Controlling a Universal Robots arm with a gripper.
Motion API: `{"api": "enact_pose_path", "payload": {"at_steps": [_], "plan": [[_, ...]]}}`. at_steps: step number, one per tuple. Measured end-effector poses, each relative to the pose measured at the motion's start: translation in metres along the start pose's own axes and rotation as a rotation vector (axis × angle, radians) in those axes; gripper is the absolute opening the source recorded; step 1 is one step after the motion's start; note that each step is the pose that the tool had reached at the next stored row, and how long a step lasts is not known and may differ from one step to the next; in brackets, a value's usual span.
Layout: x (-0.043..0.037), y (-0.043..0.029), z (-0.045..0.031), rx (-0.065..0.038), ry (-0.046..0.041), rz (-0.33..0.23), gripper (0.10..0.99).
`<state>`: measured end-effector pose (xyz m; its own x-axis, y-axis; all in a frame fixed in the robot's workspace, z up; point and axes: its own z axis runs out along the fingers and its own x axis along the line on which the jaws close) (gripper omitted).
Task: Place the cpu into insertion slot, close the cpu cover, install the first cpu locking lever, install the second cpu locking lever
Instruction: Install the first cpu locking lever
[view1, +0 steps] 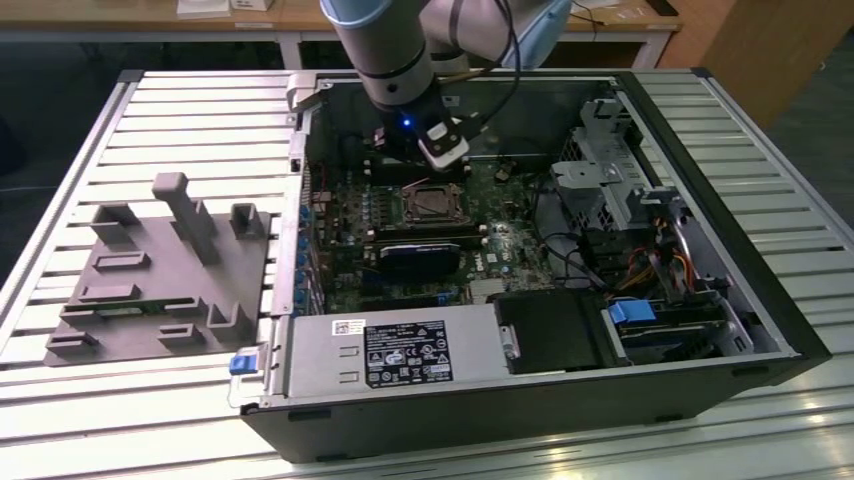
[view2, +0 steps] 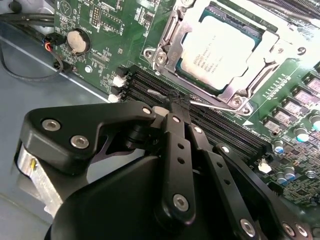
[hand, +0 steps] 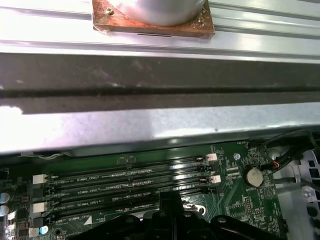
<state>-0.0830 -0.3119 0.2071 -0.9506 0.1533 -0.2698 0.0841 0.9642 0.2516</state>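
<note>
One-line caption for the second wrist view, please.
Gripper shut above the memory slots, tips at a thin metal lever; cpu seated under the cpu cover.

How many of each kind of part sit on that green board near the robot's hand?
cpu: 1
cpu cover: 1
long black memory slots: 4
round coin battery: 1
Total: 7

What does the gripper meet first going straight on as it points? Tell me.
Most likely the thin locking lever, right at the tips of the gripper, with the memory slots just beneath; depth is unclear.
</note>
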Motion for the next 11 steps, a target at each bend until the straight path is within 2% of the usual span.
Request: {"api": "enact_pose_path", "payload": {"at_steps": [11], "plan": [[0.0043,0.0028,0.0047,0.001,-0.0189,0.010,0.102]]}}
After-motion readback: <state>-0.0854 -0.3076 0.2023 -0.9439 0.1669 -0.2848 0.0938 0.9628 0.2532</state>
